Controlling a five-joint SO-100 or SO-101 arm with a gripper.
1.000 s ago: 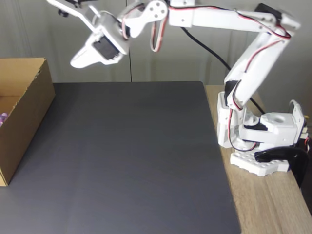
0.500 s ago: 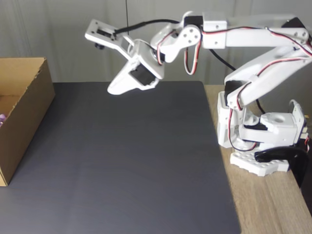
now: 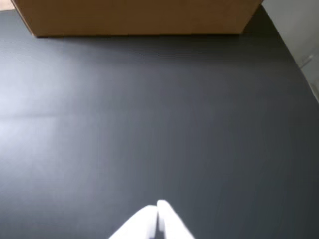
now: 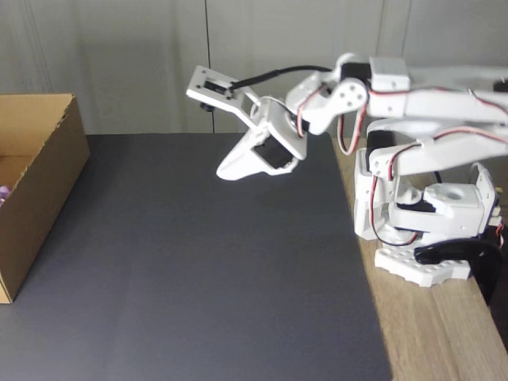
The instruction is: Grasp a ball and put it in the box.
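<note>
While our gripper (image 4: 225,171) hangs over the mat's (image 4: 198,270) right half with jaws closed and empty — pulled back from the box (image 4: 36,182) side since a second ago — the ball (image 4: 5,193) lies inside the box at the mat's left edge; looks soft, light, best pinched across its bumps.

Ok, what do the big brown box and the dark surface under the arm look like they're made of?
The large brown open-topped box looks like plain matte corrugated cardboard, going by its colour and thick wall edge. The dark grey mat looks like a smooth, matte sheet, possibly rubber or plastic; it is hard to tell.
</note>
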